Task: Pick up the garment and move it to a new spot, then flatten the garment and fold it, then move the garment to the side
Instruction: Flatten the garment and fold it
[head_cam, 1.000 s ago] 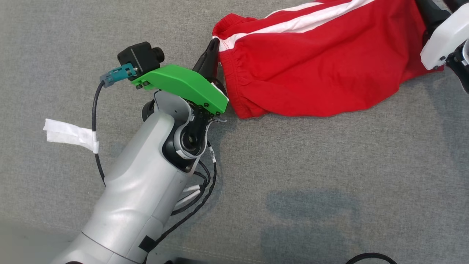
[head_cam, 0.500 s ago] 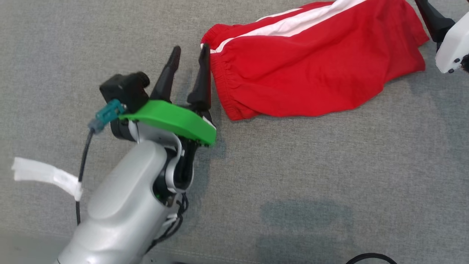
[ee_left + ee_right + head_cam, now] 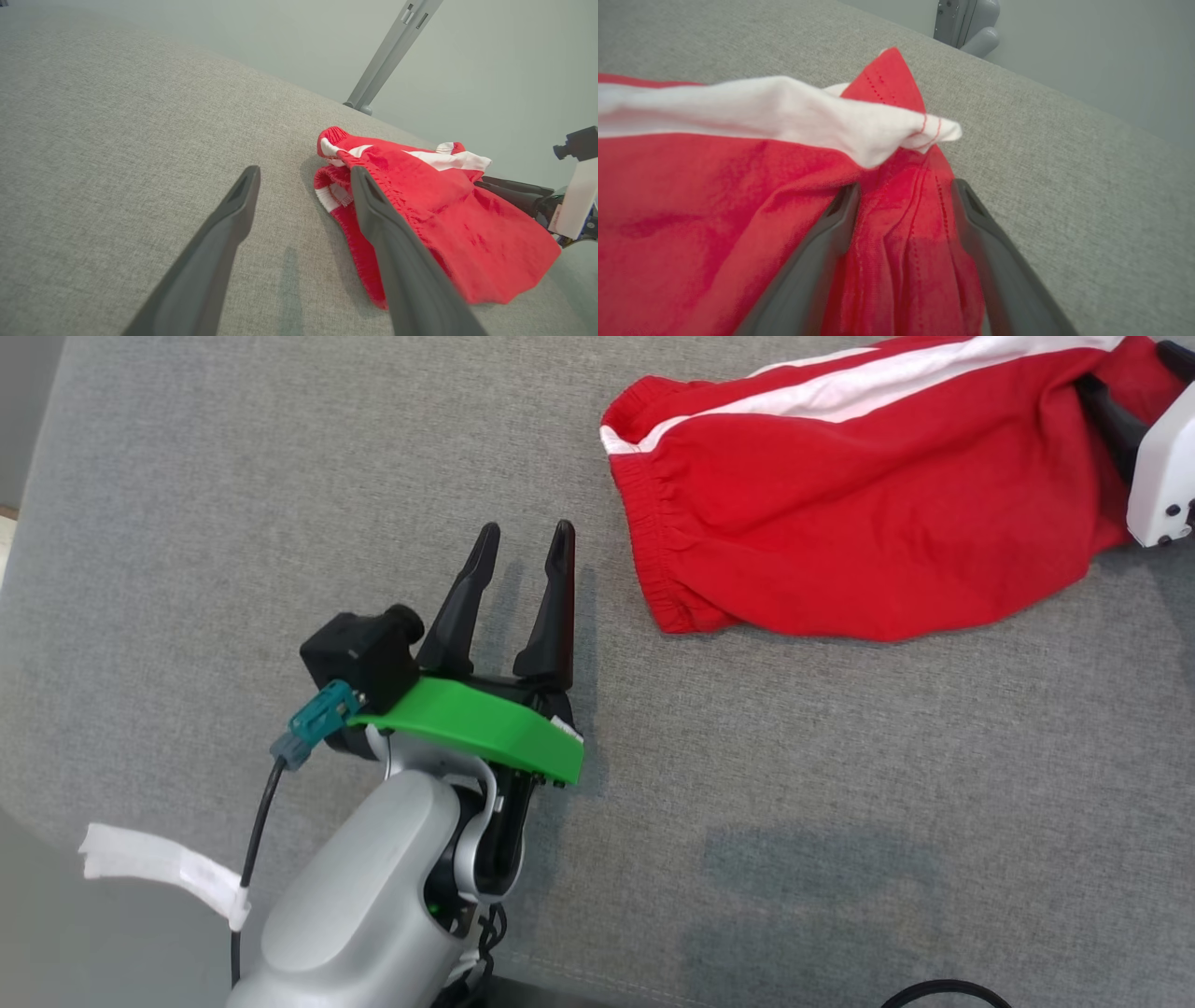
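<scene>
Shorts of red cloth with a white side stripe [image 3: 840, 513] lay upper right on the grey woven surface [image 3: 280, 476]. My left gripper [image 3: 527, 527] stood wide and empty, apart from the waistband [image 3: 644, 513]; my right gripper [image 3: 906, 186] gaped astride the hem [image 3: 920, 224], pinching nothing. Flattening would need low outward tugs at both ends. One garment, two grippers.

The garment [image 3: 840, 523] is bright red with a broad white stripe; the white hem carries thin red stitching. The surface [image 3: 840, 803] under it is plain grey with a fine woven grain. The left gripper [image 3: 525, 530] is black, on a vivid green mount [image 3: 485, 728].
</scene>
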### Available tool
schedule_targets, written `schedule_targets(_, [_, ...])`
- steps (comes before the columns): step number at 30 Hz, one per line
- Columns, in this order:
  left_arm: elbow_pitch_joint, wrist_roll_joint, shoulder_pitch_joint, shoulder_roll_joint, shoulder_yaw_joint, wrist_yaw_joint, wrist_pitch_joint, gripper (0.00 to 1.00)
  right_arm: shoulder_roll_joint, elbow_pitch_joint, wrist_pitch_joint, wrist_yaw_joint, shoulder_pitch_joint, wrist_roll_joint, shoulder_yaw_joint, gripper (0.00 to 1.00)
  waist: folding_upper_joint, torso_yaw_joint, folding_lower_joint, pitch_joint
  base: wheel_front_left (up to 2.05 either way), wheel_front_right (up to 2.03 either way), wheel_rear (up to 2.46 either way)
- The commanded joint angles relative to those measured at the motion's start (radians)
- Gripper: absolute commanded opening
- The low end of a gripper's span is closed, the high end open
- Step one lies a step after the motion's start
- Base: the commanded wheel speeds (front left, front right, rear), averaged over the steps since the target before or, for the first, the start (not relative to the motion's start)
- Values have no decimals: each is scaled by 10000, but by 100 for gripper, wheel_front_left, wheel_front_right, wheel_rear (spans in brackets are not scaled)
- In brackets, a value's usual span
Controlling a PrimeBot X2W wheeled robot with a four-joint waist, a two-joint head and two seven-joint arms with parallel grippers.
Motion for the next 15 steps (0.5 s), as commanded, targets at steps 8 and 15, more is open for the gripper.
schedule_targets(8, [8,634,896,-222,462,-519,-33,100,-369,-237,607,-14,346,-258,-364,100,0,147,0,-171,0,0,0])
schedule_targets(15, [185,904,999,-480,535,-827,-34,100,-219,-107,1240,-5,809,-298,-599,100,0,234,0,-196,0,0,0])
